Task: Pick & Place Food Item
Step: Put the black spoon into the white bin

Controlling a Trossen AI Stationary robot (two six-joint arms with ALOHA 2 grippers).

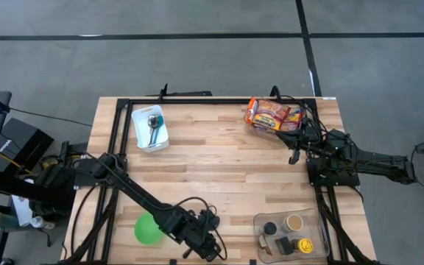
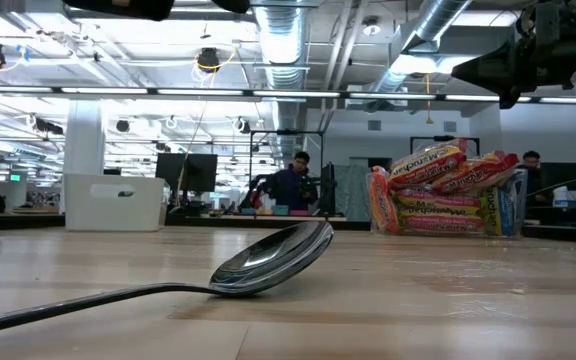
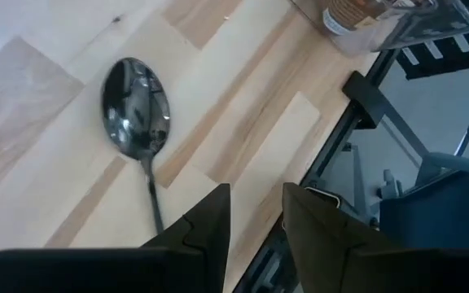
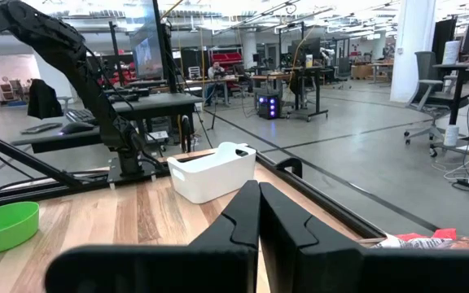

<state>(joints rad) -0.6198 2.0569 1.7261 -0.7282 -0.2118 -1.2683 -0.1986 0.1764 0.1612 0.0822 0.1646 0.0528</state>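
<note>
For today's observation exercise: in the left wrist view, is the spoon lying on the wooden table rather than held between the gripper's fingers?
Yes: the spoon lies flat on the table, beyond the left gripper, with nothing between its fingers.

A bundle of orange-and-red plastic-wrapped snack packets [image 1: 274, 115] is lying at the far right corner of the wooden table, close to my right arm. Seen from above, the packets are sitting side by side, bright yellow lettering showing on their glossy wrappers. From table height, the bundle [image 2: 444, 191] is resting on the boards with its crinkled packets stacked several high, the top ones leaning at a slant.
</note>
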